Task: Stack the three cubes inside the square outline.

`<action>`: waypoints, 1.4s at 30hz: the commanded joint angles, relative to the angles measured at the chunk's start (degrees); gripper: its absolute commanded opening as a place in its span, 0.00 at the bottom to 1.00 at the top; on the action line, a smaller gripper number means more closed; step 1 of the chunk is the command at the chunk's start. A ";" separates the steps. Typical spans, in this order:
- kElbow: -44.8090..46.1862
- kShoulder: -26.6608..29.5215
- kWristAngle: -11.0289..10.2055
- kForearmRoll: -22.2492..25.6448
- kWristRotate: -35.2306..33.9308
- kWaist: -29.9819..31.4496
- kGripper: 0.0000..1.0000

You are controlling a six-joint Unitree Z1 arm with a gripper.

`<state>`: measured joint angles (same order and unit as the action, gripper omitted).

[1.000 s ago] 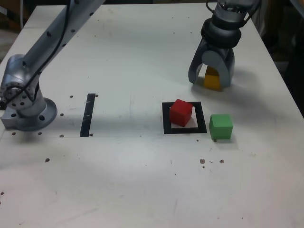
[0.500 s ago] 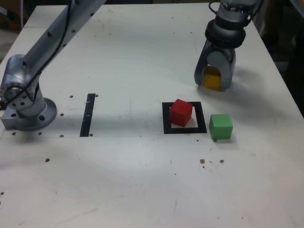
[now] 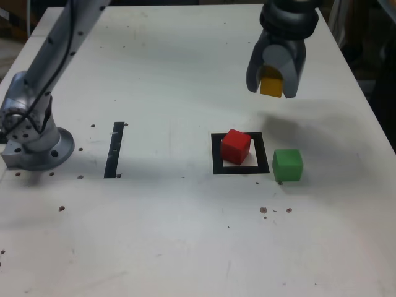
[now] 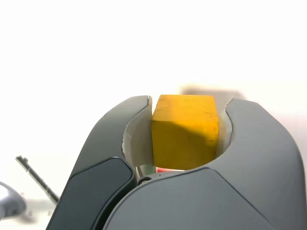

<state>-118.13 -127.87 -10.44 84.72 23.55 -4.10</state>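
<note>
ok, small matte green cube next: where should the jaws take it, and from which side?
Probably from straight above, jaws closing on two opposite upright faces of the small matte green cube. It sits flat on the white table, top face clear. In the exterior view its left face stands close to the black square outline holding the small red cube, so the near and far faces look roomier.

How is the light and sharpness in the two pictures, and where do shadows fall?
In the exterior view the light is even and the image slightly soft; a faint shadow lies on the white table below the lifted hand, which holds the small matte yellow cube. In the wrist view the table behind is overexposed to plain white, while the yellow cube is sharp, its lower part shaded.
</note>
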 commanded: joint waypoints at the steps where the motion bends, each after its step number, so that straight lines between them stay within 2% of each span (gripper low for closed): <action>1: 1.40 3.24 0.28 0.39 -1.17 1.56 0.13; 7: 6.64 8.05 1.59 1.41 -5.69 7.46 0.13; 13: 12.16 8.74 2.64 -0.40 -9.45 11.06 0.13; 30: 21.54 9.46 5.00 -6.80 -10.45 11.57 0.14; 36: 26.21 10.45 5.97 -11.94 -10.45 11.89 0.17; 42: 27.80 11.79 5.49 -13.94 -10.45 12.01 0.17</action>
<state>-90.49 -116.84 -4.66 71.06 13.16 7.86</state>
